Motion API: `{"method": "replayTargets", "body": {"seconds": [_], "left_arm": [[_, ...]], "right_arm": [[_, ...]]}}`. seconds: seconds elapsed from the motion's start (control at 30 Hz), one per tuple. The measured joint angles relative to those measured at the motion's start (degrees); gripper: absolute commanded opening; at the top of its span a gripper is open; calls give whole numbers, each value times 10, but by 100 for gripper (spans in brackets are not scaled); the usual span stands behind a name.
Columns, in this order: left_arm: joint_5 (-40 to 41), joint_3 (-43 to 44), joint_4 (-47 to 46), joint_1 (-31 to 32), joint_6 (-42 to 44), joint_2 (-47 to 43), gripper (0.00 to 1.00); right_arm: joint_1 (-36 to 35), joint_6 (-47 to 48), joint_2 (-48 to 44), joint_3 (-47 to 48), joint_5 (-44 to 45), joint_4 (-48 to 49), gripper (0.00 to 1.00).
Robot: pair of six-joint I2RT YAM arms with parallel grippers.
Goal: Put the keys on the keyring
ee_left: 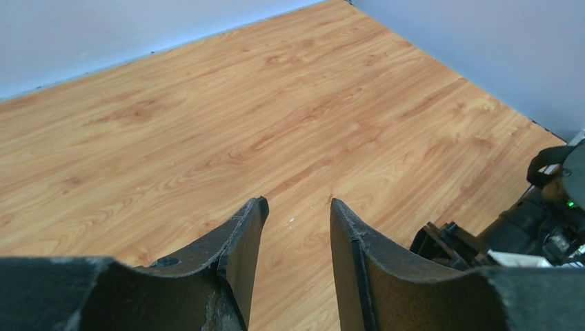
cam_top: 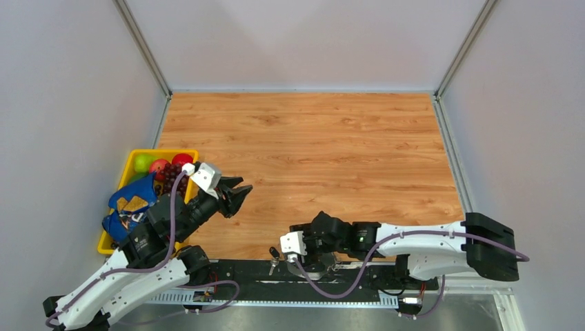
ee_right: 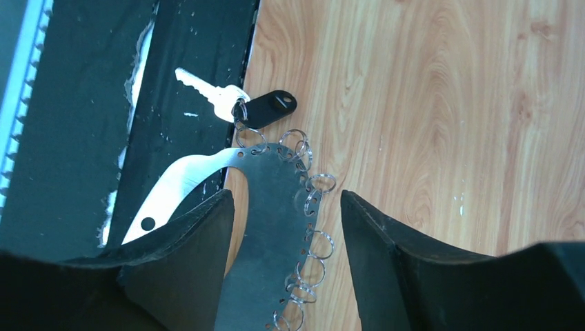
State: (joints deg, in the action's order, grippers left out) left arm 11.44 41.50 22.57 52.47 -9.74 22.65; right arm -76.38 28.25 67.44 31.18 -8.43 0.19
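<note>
The keyring is a flat grey metal piece with holes and several small wire rings along its right edge. It lies half on the wood and half on the black base strip. A silvery key with a black head hangs on the ring at its far end and shows as a small dark thing in the top view. My right gripper is open and straddles the keyring without touching it. My left gripper is open and empty, hanging above bare wood.
A yellow bin at the left holds a green apple, red fruit, grapes and a blue snack bag. The black base strip runs along the near table edge. Grey walls enclose the wooden table.
</note>
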Motion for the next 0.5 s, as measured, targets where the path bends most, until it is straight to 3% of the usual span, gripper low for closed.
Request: {"method": "replayTargets", "body": {"seconds": [0.5], "left_arm": [[11, -3, 9, 0, -5, -13, 50]], "right_arm": [[0, 124, 159, 96, -57, -60, 49]]}}
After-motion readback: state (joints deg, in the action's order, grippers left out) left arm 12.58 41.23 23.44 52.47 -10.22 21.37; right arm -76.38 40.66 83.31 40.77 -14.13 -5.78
